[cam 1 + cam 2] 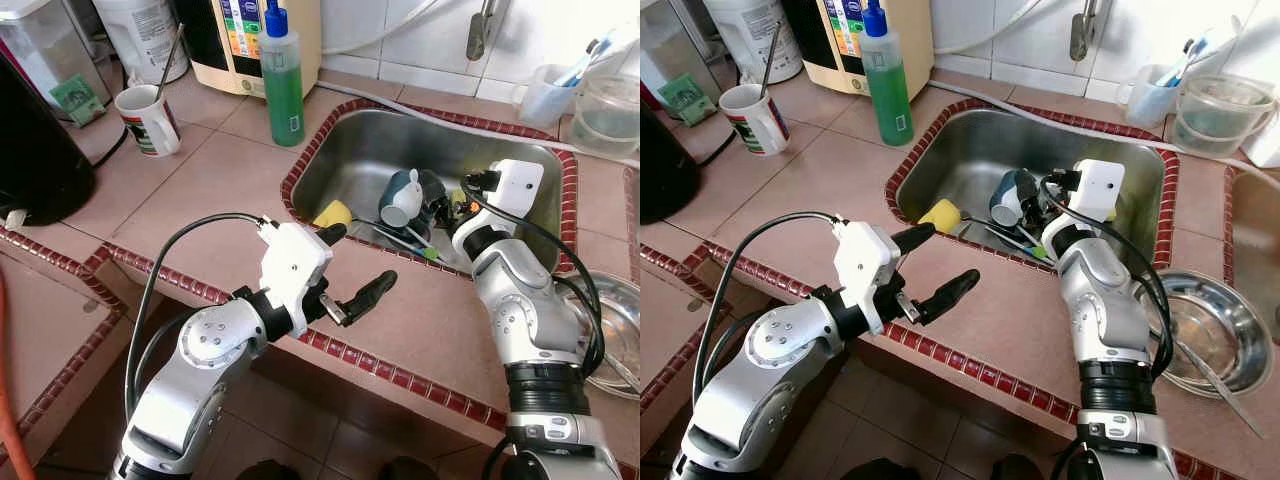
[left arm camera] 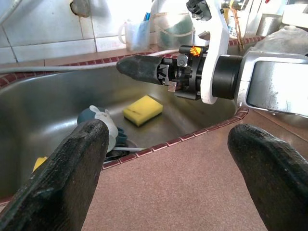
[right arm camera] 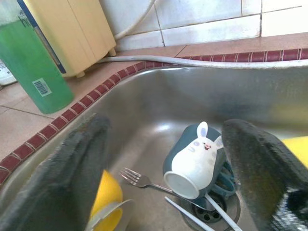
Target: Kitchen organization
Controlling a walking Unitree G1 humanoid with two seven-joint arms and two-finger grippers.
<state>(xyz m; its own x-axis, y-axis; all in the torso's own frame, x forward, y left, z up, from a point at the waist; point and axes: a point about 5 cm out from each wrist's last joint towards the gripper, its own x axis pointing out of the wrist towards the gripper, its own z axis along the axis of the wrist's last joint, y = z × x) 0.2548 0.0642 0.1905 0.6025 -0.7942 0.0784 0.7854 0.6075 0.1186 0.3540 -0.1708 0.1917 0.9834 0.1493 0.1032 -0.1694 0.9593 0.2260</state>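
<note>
A teal mug with a white rabbit [image 1: 402, 197] lies on its side over the drain of the steel sink [image 1: 340, 160]. Beside it are a yellow sponge [image 1: 333, 213], a fork [image 3: 137, 179] and thin utensils [image 1: 405, 240]. My right gripper [image 3: 166, 144] is held open and level above the sink, higher than the mug and to its right, holding nothing. My left gripper [image 1: 362, 258] is open and empty over the brown tiled counter [image 1: 420, 320] in front of the sink, pointing toward the basin.
A green soap bottle [image 1: 283, 75] and a cream appliance [image 1: 250, 40] stand behind the sink's left corner. Farther left are a white cup with a spoon [image 1: 148, 120] and a black appliance [image 1: 35, 150]. A steel bowl [image 1: 612, 330] sits on the right, plastic containers [image 1: 605, 105] behind it.
</note>
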